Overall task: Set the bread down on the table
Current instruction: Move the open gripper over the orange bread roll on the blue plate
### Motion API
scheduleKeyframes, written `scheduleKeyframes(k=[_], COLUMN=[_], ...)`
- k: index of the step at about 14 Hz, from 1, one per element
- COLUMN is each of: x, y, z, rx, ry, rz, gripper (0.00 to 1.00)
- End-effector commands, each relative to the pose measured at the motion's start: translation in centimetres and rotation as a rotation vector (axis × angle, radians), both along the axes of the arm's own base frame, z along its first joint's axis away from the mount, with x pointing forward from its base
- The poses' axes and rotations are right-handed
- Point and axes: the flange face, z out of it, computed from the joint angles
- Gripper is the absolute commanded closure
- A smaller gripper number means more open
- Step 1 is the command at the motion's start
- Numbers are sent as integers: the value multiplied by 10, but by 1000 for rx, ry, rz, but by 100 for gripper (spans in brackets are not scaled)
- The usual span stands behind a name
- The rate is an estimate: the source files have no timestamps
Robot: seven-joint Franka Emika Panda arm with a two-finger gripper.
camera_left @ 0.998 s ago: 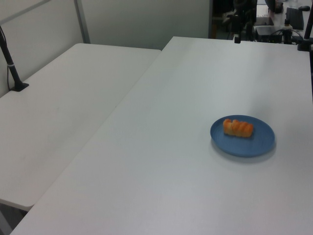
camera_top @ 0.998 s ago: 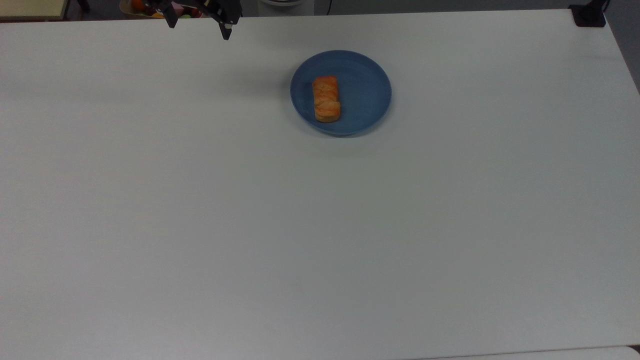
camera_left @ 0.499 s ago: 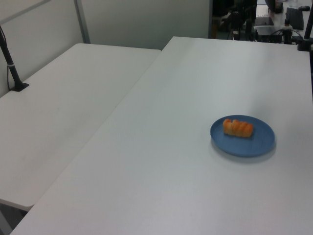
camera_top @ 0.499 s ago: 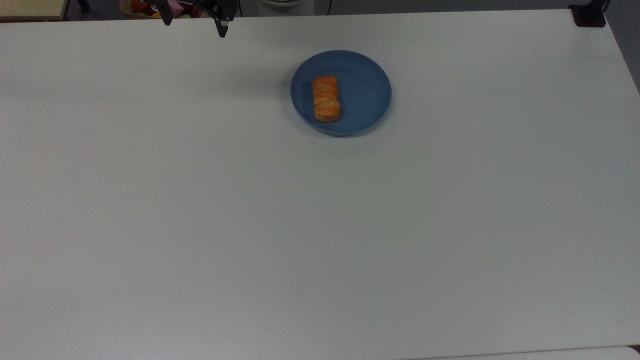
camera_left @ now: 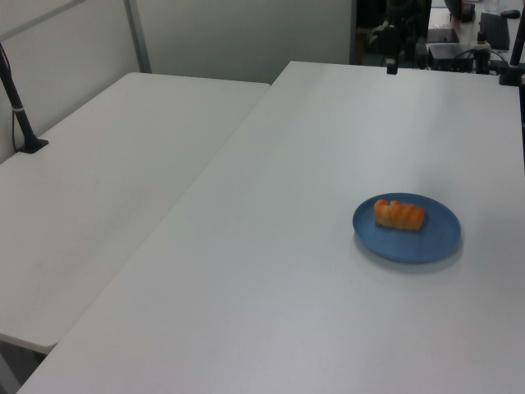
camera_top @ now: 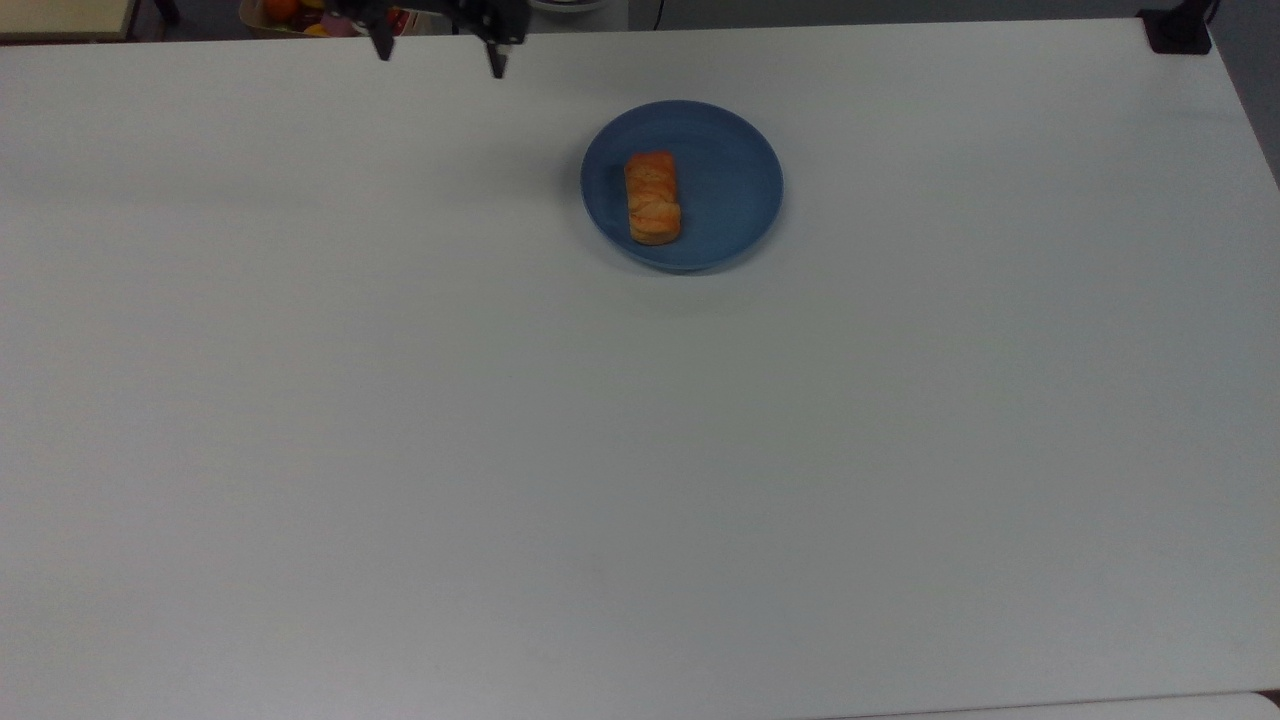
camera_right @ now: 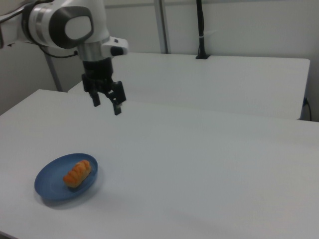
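change: over the last second the gripper [camera_top: 438,55] moved toward the top view's right along the table's far edge, closer to the blue plate [camera_top: 735,160] but not yet over it.
meaning: judged an approach; nothing was lifted yet.
claw: fingers spread apart, empty, held high above the table [camera_right: 209,159].
bread [camera_top: 652,197]: lay lengthwise on the plate, toward the top view's left of its centre, well apart from the claw.
writing: no brand, label or text could be read.
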Motion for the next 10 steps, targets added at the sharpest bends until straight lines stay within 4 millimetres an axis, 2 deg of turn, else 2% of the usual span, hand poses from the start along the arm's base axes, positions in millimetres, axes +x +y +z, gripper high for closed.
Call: scheduleKeyframes(k=[1, 6, 8, 10], x=[-6, -15, -17, -18], y=[65, 127, 143, 146], z=[1, -12, -25, -40], rx=[20, 10, 4, -1], ry=[12, 36, 48, 54], rz=[105, 141, 160, 147], gripper=[0, 0, 0, 0])
